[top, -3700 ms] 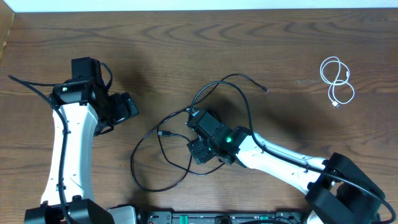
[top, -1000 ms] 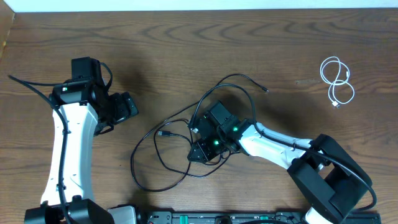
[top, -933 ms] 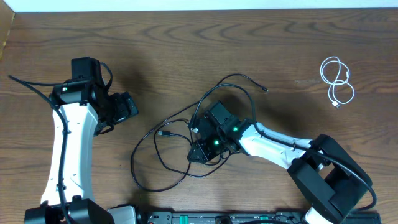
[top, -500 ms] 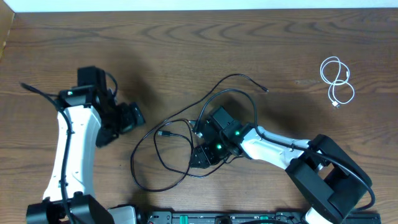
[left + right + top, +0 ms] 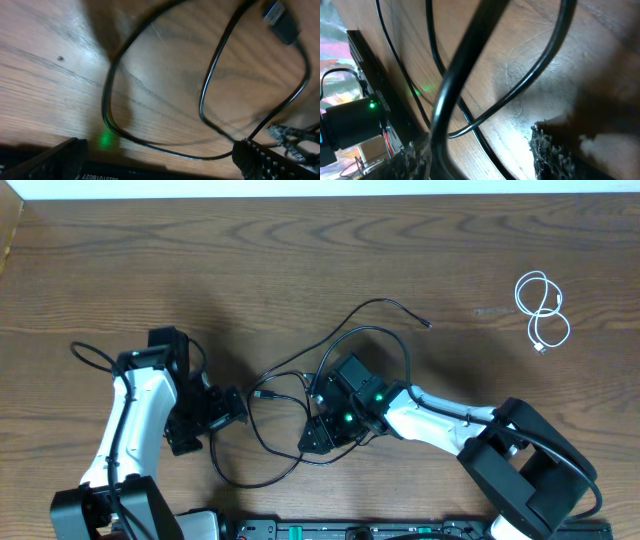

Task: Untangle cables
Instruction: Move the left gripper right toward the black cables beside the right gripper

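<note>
Overhead view of a dark brown wood-grain table (image 5: pixel 300 240). At the left, a white-and-black left robot arm (image 5: pixel 140 410) reaching rightward, ending in the left gripper (image 5: pixel 228 408) just beside the left edge of a tangle of thin black cables (image 5: pixel 385 301). Jaws spread wide, holding nothing. In the left wrist view, two black loops lying on the wood beyond the black fingertips (image 5: pixel 55 160), with a blue-tipped plug (image 5: pixel 280 20) at upper right.

In the centre, loose black loops crossing one another, spread from near the table's front edge up towards its middle. Over the right part of the tangle, the right gripper (image 5: pixel 318 435), pointing down and left, jaws partly apart. In the right wrist view, one black cable running close to the lens between the two fingers, the gap far wider than the cable, no pinch visible.

Far right, towards the back, well apart from everything else: a short white cable (image 5: pixel 541 310), coiled in a loose figure-eight, lying alone on the wood.
</note>
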Controlling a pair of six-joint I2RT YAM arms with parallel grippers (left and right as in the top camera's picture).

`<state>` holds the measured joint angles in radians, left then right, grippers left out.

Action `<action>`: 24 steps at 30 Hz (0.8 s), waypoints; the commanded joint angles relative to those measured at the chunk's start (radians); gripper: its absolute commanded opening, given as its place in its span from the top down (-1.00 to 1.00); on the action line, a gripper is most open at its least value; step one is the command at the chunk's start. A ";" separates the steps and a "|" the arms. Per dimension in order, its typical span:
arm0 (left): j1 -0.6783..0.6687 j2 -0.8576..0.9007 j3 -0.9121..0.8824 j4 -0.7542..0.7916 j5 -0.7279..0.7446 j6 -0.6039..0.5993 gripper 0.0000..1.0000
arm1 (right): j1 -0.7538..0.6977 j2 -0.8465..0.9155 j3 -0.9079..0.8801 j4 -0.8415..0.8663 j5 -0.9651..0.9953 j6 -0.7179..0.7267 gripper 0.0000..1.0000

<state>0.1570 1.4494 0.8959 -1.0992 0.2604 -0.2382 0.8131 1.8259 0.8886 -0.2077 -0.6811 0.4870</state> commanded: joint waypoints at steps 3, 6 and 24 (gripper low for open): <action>0.003 -0.008 -0.023 0.033 0.032 0.016 -0.96 | 0.006 0.009 -0.010 0.003 0.024 0.014 -0.22; 0.003 -0.008 -0.023 0.072 0.046 0.018 -0.41 | 0.006 0.009 -0.010 0.002 0.024 0.014 -0.21; -0.174 -0.008 -0.181 0.132 0.148 0.092 0.85 | -0.013 0.009 -0.026 0.005 -0.019 0.113 0.19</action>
<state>0.0139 1.4490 0.7345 -0.9752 0.3885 -0.1692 0.7990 1.8259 0.8856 -0.2039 -0.6807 0.5285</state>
